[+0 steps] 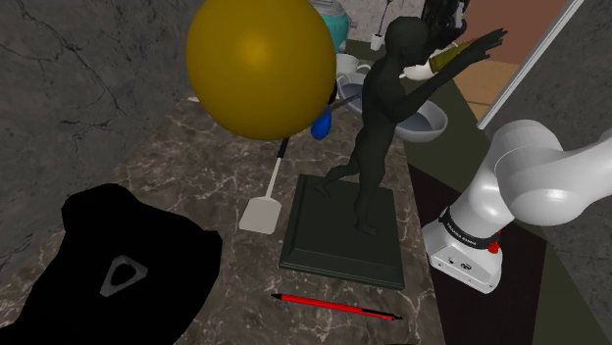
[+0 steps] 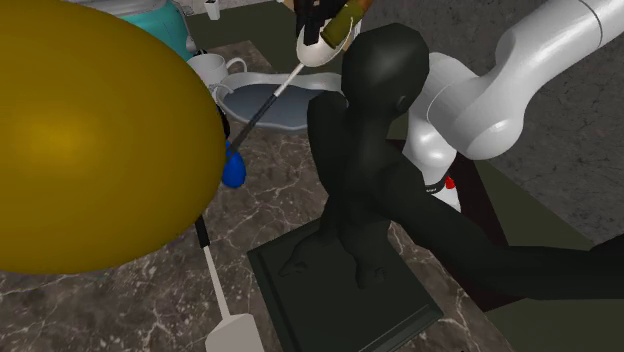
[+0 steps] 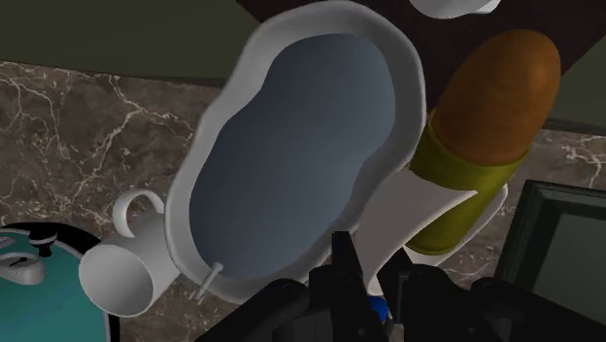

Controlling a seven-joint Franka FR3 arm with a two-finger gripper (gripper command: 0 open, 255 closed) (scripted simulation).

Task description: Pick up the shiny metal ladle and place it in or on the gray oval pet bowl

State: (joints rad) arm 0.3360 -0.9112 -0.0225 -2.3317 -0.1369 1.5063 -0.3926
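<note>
The ladle (image 2: 318,48) has a white cup and a thin dark handle (image 2: 268,102) that slants down toward a blue blob (image 2: 232,165). My gripper (image 2: 322,18) is shut on the ladle near its cup and holds it in the air. In the wrist view the gripper (image 3: 374,270) hangs just above the gray oval pet bowl (image 3: 291,165), with the ladle's cup (image 3: 403,214) over the bowl's rim. The bowl (image 1: 432,123) stands behind the black figurine in the shoulder view, and the ball and the figurine partly hide the bowl (image 2: 285,108) in the second exterior view.
A big yellow ball (image 1: 260,64) and a black figurine (image 1: 381,108) on a dark square base (image 1: 343,235) stand close to the bowl. A white mug (image 3: 121,272) and a teal pot (image 3: 29,282) sit beside it. A white spatula (image 1: 260,211) and a red pen (image 1: 333,306) lie nearer the front edge.
</note>
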